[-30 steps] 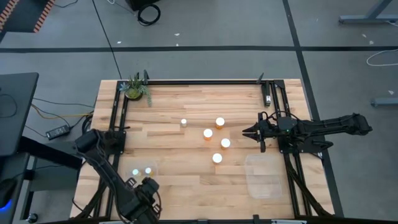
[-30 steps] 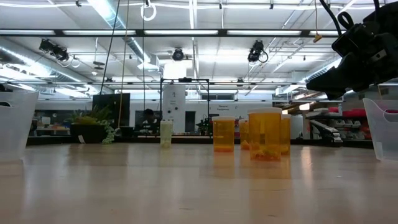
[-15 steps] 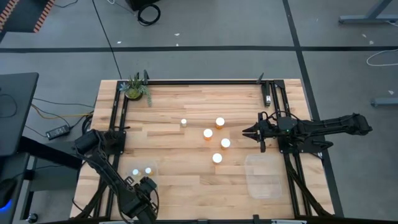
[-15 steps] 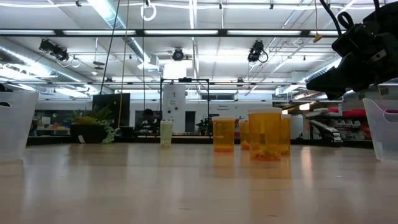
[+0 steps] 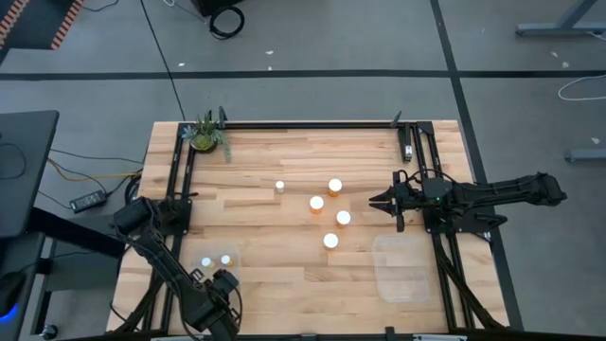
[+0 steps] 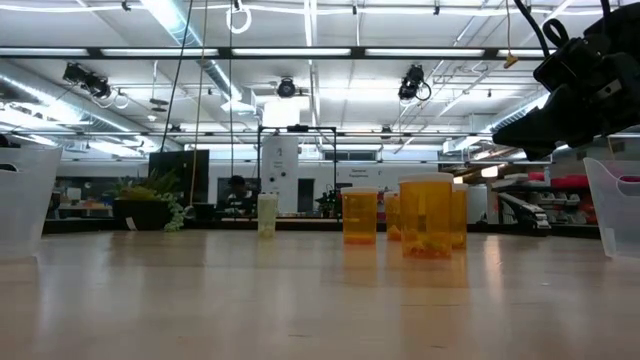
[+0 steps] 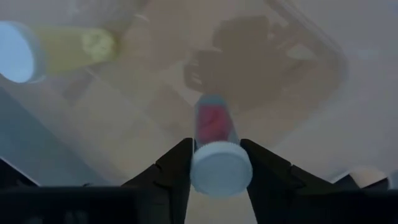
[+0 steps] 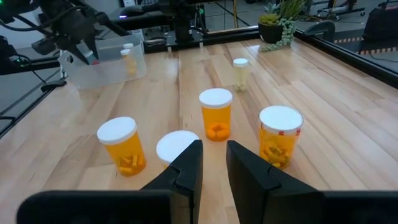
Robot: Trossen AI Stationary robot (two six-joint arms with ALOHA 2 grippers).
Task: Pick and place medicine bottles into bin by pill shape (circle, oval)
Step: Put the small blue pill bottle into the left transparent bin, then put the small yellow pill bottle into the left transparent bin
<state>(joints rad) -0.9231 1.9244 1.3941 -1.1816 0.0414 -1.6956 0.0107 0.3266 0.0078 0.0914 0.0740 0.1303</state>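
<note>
Four orange bottles with white caps [image 5: 330, 210] stand mid-table, and one small whitish bottle [image 5: 280, 187] stands left of them. Two small bottles [image 5: 216, 260] are in the clear left bin [image 5: 232, 254]. My left gripper [image 5: 221, 283] is over that bin's near side, shut on a small white-capped bottle [image 7: 216, 124] with red pills. My right gripper [image 5: 377, 201] is open and empty, right of the orange bottles, with the nearest cap [image 8: 176, 145] several cm away, left of and lower than the fingers. It shows in the low view [image 6: 585, 85] above the table. My left gripper pinches the small bottle by the sides of its white cap [image 7: 202, 171] between its two fingers. The fingers point down from above into the left bin. The bottle hangs below them, cap up and body down; I cannot tell whether its bottom touches the bin floor.
An empty clear bin [image 5: 402, 268] sits at the near right, below my right arm. A green potted plant [image 5: 205, 137] stands at the far left corner. Black frame rails [image 5: 312, 123] run along the table's far, left and right sides.
</note>
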